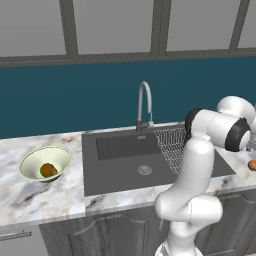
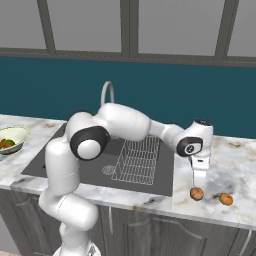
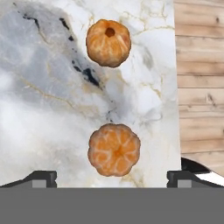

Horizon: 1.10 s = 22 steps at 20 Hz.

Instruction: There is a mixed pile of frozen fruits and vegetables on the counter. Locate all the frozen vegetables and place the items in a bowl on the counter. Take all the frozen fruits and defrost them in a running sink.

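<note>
Two small round orange frozen fruits lie on the white marble counter (image 2: 235,165) right of the sink (image 1: 125,172). My gripper (image 2: 198,184) points straight down over the nearer fruit (image 2: 197,193), open. In the hand view its fingertips (image 3: 41,178) stand wide on either side of that fruit (image 3: 114,149), and the other fruit (image 3: 108,43) lies beyond it, also seen as (image 2: 226,199). The pale green bowl (image 1: 60,152) sits left of the sink and holds a green ball (image 1: 42,172) and a brown-orange piece (image 1: 49,170).
A curved silver faucet (image 1: 145,102) rises behind the sink, and a wire rack (image 2: 137,160) lies in its right half. The counter's front edge runs close beside the fruits, with wooden floor (image 3: 199,87) below it.
</note>
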{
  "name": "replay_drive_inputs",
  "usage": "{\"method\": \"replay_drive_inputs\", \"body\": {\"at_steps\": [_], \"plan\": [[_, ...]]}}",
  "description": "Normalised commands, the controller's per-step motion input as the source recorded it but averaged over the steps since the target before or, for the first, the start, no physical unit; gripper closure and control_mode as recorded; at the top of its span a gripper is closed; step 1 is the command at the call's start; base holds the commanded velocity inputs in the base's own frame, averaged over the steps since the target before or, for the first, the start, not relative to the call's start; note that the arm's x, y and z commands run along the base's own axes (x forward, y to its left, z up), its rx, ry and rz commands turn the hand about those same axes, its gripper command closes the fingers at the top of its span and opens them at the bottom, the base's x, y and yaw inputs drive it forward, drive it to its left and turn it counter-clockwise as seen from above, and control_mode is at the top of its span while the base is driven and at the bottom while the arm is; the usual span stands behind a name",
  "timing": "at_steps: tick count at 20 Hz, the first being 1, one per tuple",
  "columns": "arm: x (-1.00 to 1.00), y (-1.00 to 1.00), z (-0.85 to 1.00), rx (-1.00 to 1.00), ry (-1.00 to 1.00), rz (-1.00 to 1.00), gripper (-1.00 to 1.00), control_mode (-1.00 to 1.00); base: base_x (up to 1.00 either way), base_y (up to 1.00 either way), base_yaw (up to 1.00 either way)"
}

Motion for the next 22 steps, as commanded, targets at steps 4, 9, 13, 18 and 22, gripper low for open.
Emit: {"method": "replay_drive_inputs", "body": {"at_steps": [4,9,13,18,22], "plan": [[-0.03,-0.01,-0.15,0.00,0.00,0.00,-1.00,-1.00,0.00,0.00,0.00],[-0.03,-0.04,-0.13,0.00,0.00,0.00,-1.00,-1.00,0.00,0.00,0.00],[-0.02,-0.04,-0.13,0.00,0.00,0.00,-1.00,-1.00,0.00,0.00,0.00],[0.00,-0.02,-0.17,0.00,0.00,0.00,-1.00,-1.00,0.00,0.00,0.00],[0.00,-0.05,-0.15,0.00,0.00,0.00,-1.00,-1.00,0.00,0.00,0.00]]}}
